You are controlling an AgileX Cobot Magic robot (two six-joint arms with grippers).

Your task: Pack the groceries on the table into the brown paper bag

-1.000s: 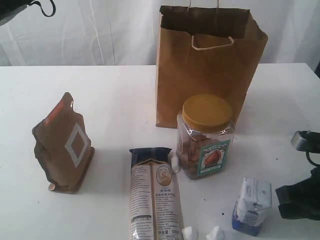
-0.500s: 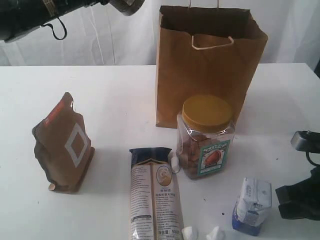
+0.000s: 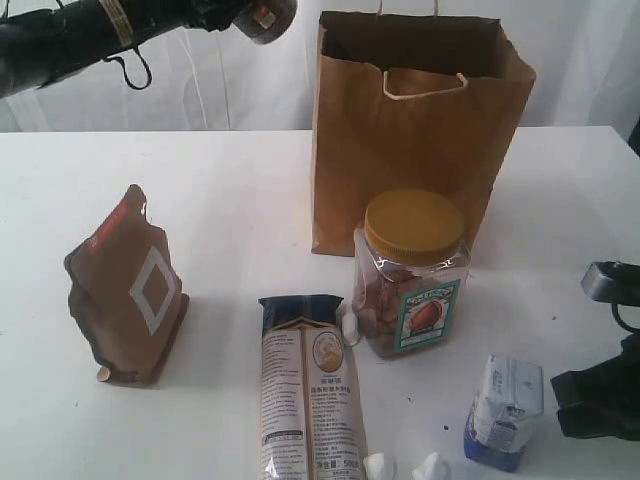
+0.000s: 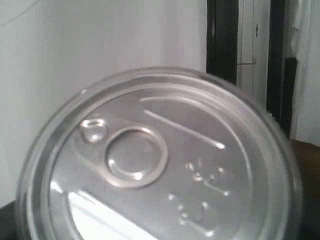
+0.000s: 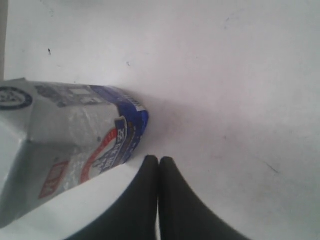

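While our left gripper [image 3: 248,12] clamps the dark pull-tab can [image 4: 160,165] at the upper left, near the brown paper bag [image 3: 410,150], we judge it rigid, heavy, smooth; hold its sides; the right gripper [image 5: 159,167] is pressed together.

Left arm [image 3: 80,32] held high, reaching in from left, wrist roughly level. Left gripper [image 3: 248,12] clamped wide around dark pull-tab can [image 3: 270,16]. Right arm [image 3: 600,395] low at right edge. Right gripper [image 5: 158,167] fingers pressed together, empty.
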